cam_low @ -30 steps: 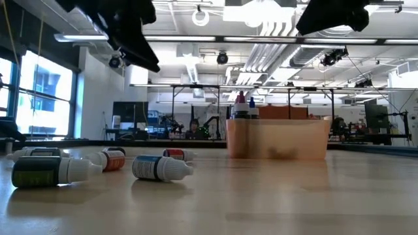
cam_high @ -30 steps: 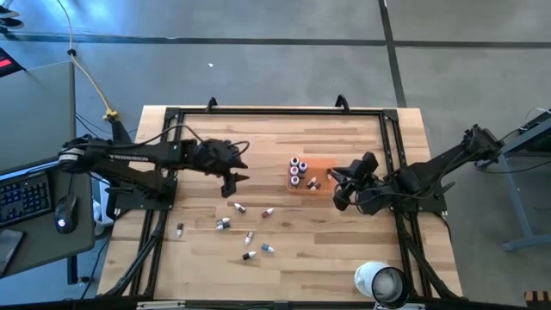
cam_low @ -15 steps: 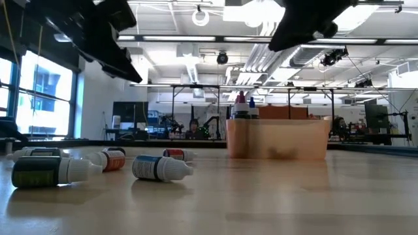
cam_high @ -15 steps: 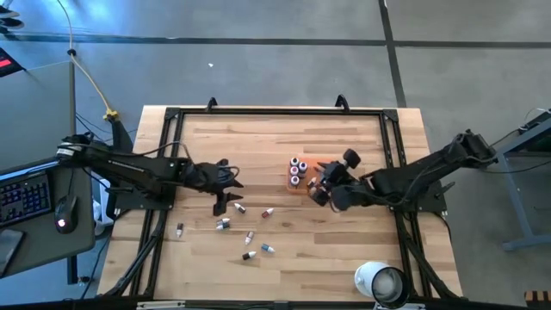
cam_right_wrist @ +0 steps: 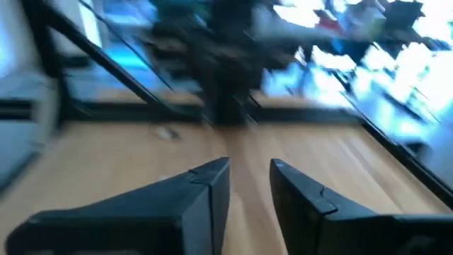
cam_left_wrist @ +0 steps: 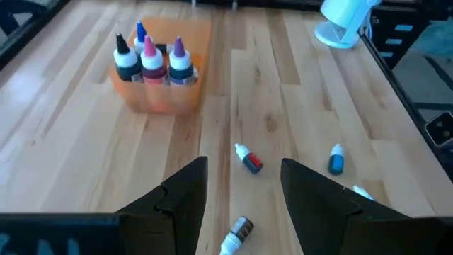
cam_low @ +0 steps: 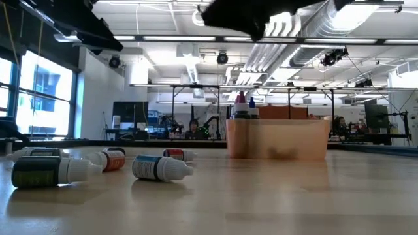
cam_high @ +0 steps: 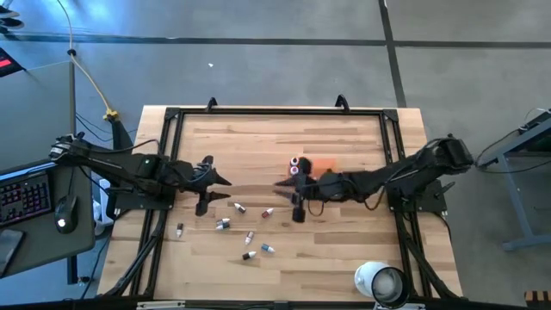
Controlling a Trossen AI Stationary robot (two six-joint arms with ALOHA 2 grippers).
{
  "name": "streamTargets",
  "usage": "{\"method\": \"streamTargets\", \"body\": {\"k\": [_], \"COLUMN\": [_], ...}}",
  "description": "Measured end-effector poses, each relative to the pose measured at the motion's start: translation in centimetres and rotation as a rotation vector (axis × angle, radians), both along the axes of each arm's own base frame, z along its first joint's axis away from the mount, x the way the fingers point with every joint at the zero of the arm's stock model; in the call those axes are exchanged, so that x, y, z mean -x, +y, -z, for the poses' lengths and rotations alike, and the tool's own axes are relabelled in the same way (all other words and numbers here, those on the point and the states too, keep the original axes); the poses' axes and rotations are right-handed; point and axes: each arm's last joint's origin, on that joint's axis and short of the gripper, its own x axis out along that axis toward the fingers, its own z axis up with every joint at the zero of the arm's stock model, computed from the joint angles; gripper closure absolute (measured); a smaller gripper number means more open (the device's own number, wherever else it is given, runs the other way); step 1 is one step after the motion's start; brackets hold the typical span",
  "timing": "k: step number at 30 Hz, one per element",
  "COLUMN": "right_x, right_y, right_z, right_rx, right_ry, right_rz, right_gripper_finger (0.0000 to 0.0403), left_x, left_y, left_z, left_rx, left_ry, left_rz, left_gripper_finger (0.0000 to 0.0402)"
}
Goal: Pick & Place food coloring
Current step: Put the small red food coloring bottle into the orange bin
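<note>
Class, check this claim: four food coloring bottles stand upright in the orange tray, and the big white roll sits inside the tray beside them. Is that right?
Not quite. The four food coloring bottles do stand upright in the orange tray, but the white roll stands on the table near its edge, well apart from the tray. The high view shows it.

1. Surface [cam_high: 344,250]: pale wood planks, smooth, slight sheen.
2. Tray [cam_left_wrist: 159,99]: translucent orange plastic, glossy.
3. Food coloring bottles [cam_low: 161,167]: smooth plastic, paper-like labels.
4. Left hand [cam_left_wrist: 241,195], right hand [cam_right_wrist: 249,188]: dark matt plastic.
5. Frame [cam_high: 275,112]: black metal.
</note>
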Motion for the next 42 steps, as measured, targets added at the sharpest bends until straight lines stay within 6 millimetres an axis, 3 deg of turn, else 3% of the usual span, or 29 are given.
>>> {"method": "streamTargets", "body": {"k": [4,7,11,17,22,26,34,42], "right_x": [-1.8,-3.6,-6.2,-8.9,-10.5,-10.5,-9.7,-9.1], "right_y": [0.3,0.6,1.1,1.8,2.3,2.4,2.0,0.1], "right_z": [2.1,3.8,4.3,4.6,6.9,8.5,9.4,11.4], "right_rx": [-0.029,-0.017,0.022,0.089,0.064,0.065,0.056,0.033], "right_ry": [-0.02,0.062,0.216,0.438,0.519,0.592,0.722,0.745], "right_rz": [-0.064,-0.067,-0.07,-0.137,-0.219,-0.214,-0.197,-0.173], "right_gripper_finger": [0.027,0.0239,0.0212,0.0213,0.0223,0.0225,0.0226,0.0226], "left_x": [0.0,0.0,0.1,0.5,0.6,0.6,0.6,0.6], "left_y": [0.1,0.2,0.3,0.3,0.4,0.4,0.4,0.4], "left_z": [0.0,0.0,-0.1,-0.3,-0.1,0.0,0.0,0.0], "left_rx": [-0.018,-0.033,-0.037,-0.037,-0.043,-0.045,-0.045,-0.045], "left_ry": [-0.003,-0.006,-0.013,-0.016,0.003,0.014,0.015,0.015], "left_rz": [-0.023,-0.05,-0.057,-0.058,-0.058,-0.058,-0.058,-0.058], "left_gripper_finger": [0.0224,0.0224,0.0224,0.0224,0.0224,0.0224,0.0224,0.0224]}}
